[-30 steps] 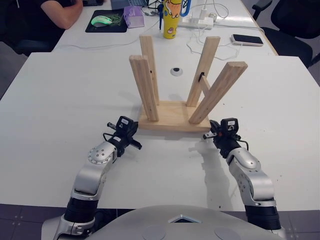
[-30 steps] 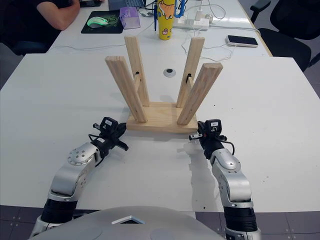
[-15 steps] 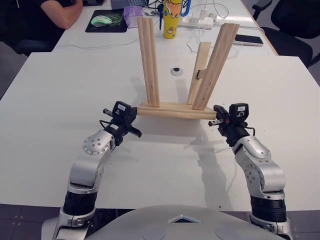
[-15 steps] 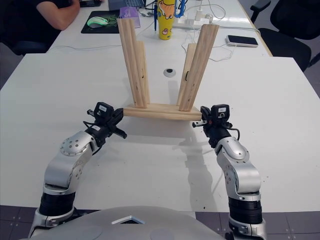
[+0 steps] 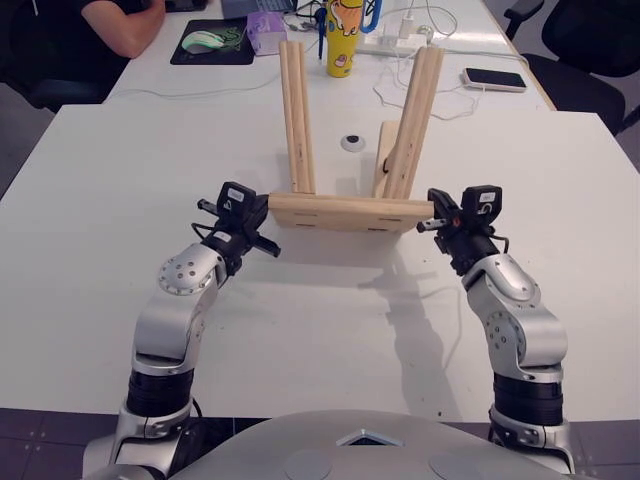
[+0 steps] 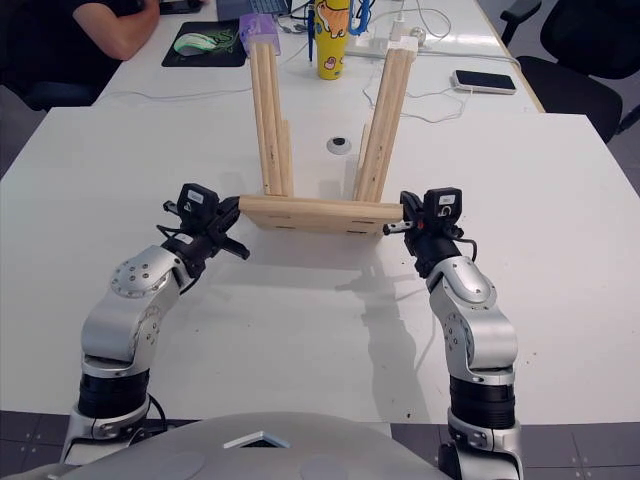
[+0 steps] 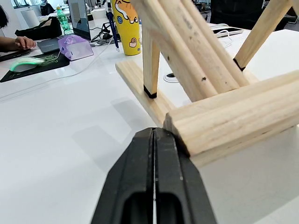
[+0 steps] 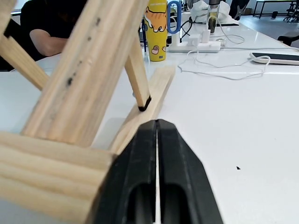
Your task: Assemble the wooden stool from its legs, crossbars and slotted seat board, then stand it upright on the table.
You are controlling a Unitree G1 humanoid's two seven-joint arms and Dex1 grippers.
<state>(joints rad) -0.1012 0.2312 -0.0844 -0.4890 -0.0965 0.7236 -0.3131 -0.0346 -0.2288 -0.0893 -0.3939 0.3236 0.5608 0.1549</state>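
The wooden stool rests on the white table (image 5: 120,190), upside down and tipped, its edge toward me. Its seat board (image 5: 345,212) spans the gap between my two grippers, and the legs (image 5: 295,110) point up and away toward the far side. My left gripper (image 5: 262,232) is shut and presses against the board's left end. My right gripper (image 5: 425,225) is shut too and presses against the right end. In the left wrist view the shut fingertips (image 7: 154,133) meet a corner of the seat board (image 7: 233,116). The right wrist view shows that gripper (image 8: 156,123) beside the board (image 8: 42,182).
A round grommet (image 5: 352,142) sits in the table behind the stool. At the far edge stand a yellow cup (image 5: 343,35), a power strip (image 5: 395,45) with cables, a phone (image 5: 494,79), a purple box (image 5: 267,33) and a mouse on a dark pad (image 5: 205,41).
The stool has tilted up on the table: both grippers rose and moved forward with the seat board between them. It tipped from lying flat to edge-on, legs swinging away.
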